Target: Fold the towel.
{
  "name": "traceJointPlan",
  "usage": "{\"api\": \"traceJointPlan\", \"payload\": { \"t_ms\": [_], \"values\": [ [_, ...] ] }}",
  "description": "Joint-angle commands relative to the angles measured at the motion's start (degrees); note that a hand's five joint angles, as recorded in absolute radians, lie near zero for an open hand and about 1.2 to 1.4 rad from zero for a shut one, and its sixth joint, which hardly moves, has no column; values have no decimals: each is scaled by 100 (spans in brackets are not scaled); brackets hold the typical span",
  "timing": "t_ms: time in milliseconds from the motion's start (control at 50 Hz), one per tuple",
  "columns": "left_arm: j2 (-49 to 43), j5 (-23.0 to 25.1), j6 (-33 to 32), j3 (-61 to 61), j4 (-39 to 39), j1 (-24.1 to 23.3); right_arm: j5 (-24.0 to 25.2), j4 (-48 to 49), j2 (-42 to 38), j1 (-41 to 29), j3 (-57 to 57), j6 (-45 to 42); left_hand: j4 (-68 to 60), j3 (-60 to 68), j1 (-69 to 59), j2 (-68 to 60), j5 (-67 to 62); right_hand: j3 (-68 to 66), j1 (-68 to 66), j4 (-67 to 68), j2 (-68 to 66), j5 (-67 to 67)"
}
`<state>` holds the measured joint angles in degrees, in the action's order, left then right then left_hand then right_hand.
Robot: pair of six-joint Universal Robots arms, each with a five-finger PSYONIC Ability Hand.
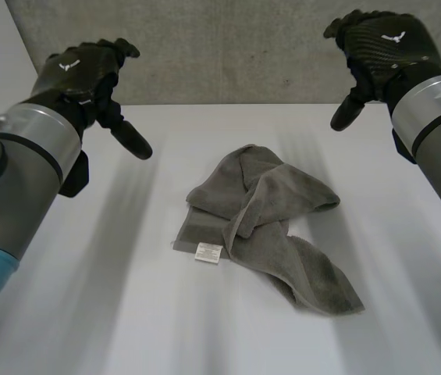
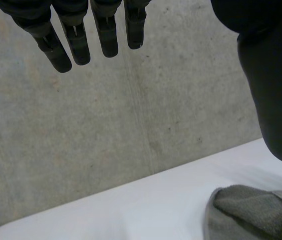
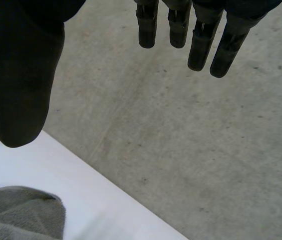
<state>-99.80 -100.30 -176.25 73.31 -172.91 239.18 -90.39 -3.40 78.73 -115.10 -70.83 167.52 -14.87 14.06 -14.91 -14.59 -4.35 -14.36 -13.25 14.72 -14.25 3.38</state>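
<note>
Caught the grey towel (image 1: pixel 267 226) crumpled and unfolded mid-table, both hands up and off it.

Found it heaped in loose overlapping folds on the white table (image 1: pixel 87 312), one end trailing toward the near right, a small white label (image 1: pixel 208 252) showing at its near left edge. Spotted the left hand (image 1: pixel 87 74) raised at far left, well apart from the cloth, fingers (image 2: pixel 78 47) straight and spread away from the thumb, holding nothing. Saw the right hand (image 1: pixel 380 47) raised at far right, likewise well clear of the cloth, fingers (image 3: pixel 200 47) straight, thumb out wide, gripping nothing. Picked out a grey concrete wall (image 1: pixel 228 47) behind the table's far edge.
</note>
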Motion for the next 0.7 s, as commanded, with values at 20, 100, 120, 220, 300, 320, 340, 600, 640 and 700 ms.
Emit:
{"api": "traceJointPlan", "payload": {
  "t_ms": [20, 100, 120, 220, 300, 320, 340, 600, 640, 700],
  "values": [
    [-503, -130, 371, 201, -93, -196, 698, -170, -508, 31, 263, -281, 314, -233, 318, 286, 262, 436, 325, -472, 425, -338],
    [-1170, -148, 916, 113, -208, -398, 1644, -476, -1191, 110, 648, -841, 247, -166, 251, 219, 195, 436, 325, -472, 425, -338],
    [-1173, -148, 917, 113, -208, -399, 1647, -477, -1193, 110, 650, -844, 247, -166, 251, 219, 195, 436, 325, -472, 425, -338],
    [-1894, -148, 1339, -151, -261, -504, 2078, -846, -2195, 119, 1300, -1758, 247, -166, 251, 219, 195, 436, 325, -472, 425, -338],
    [-2465, -139, 1655, -458, -261, -671, 2069, -1109, -3062, 110, 1983, -2310, 230, -149, 234, 202, 178, 436, 325, -472, 425, -338],
    [-2639, -139, 1769, -545, -261, -697, 2069, -1110, -3065, 110, 1986, -2311, 230, -149, 234, 202, 178, 436, 325, -472, 425, -338],
    [-2641, -139, 1770, -546, -261, -698, 2069, -1136, -3292, 110, 2160, -2390, 230, -149, 234, 202, 178, 436, 325, -472, 425, -338],
    [-3713, -60, 2613, -1293, -287, -988, 2201, -1163, -4560, 110, 3243, -2452, -89, 171, -86, -118, -142, -1070, -1181, 1034, -1081, 1168],
    [-3880, -60, 2622, -1478, -287, -1032, 2210, -1198, -4708, 102, 3461, -2452, -224, 305, -220, -252, -276, -2761, -2872, 2725, -2772, 2859],
    [-4151, 9, 2666, -1837, -278, -1145, 2253, -1224, -4735, 102, 3594, -2443, -1630, 1712, -1626, -1658, -1682, -3657, -3768, 3621, -3668, 3755]
  ]
}}
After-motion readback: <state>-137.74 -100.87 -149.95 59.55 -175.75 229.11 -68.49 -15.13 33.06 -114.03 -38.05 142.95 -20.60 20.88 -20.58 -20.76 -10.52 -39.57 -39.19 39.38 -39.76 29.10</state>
